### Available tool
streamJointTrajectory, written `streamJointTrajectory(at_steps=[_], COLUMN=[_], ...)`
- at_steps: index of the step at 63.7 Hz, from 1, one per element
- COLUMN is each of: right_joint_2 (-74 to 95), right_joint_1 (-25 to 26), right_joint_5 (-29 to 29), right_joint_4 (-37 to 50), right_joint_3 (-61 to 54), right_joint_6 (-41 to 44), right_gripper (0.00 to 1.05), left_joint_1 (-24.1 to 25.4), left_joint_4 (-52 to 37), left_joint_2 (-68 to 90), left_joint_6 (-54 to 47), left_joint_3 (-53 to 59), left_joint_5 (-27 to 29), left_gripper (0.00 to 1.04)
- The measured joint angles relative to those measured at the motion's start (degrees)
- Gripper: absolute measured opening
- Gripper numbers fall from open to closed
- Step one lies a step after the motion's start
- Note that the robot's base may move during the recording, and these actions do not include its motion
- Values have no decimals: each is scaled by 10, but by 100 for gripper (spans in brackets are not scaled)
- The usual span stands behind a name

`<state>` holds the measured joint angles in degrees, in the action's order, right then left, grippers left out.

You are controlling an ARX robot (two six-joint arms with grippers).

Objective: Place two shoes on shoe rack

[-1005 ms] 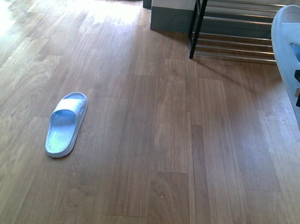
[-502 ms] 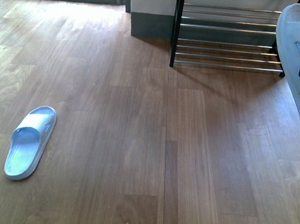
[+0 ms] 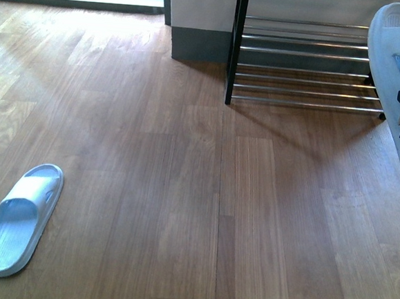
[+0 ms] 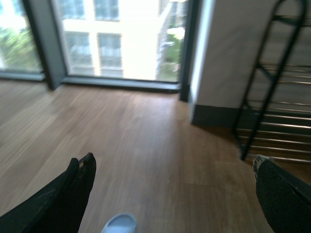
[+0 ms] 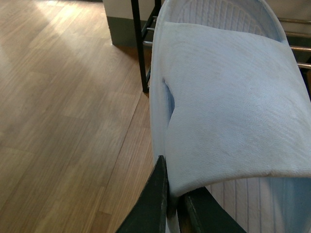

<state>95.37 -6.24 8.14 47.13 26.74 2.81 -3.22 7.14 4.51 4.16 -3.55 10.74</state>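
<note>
Right claw [image 5: 172, 194] is clamping pale-blue rubber slide [image 5: 233, 107], edge-cropped | left claw [image 4: 172, 160] gaping wide | black-framed chrome-rod rack [image 3: 303, 67] showing only partly

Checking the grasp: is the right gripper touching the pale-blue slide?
Touching. The right wrist view shows the right gripper clamped on the pale-blue slide at its rim.

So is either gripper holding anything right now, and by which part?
The right gripper is shut on a pale-blue rubber slide, pinching its side edge beside the strap. The left gripper is open and empty.
</note>
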Motion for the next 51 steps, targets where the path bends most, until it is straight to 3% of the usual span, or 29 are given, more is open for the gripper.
streamJointTrajectory(at_steps=[4,7,14,23,40,51], right_joint_2=[0,0,0,0,0,0], right_joint_1=[0,0,0,0,0,0], right_joint_5=[0,1,0,0,0,0], right_joint_4=[0,0,0,0,0,0], right_joint_3=[0,0,0,0,0,0], right_joint_6=[0,0,0,0,0,0], right_gripper=[2,2,2,2,2,2], left_joint_1=[-35,-25,-10,-18,-5,29], left_joint_4=[88,42,-141,-254,-274,-244], left_joint_2=[150,263,532,774,1166,1404], left_joint_6=[97,133,165,168,153,89], left_joint_3=[-61,-77,-126,-195,-361,-514], left_joint_5=[177,221,169,128,97,88], left_gripper=[95,95,95,95,95,95])
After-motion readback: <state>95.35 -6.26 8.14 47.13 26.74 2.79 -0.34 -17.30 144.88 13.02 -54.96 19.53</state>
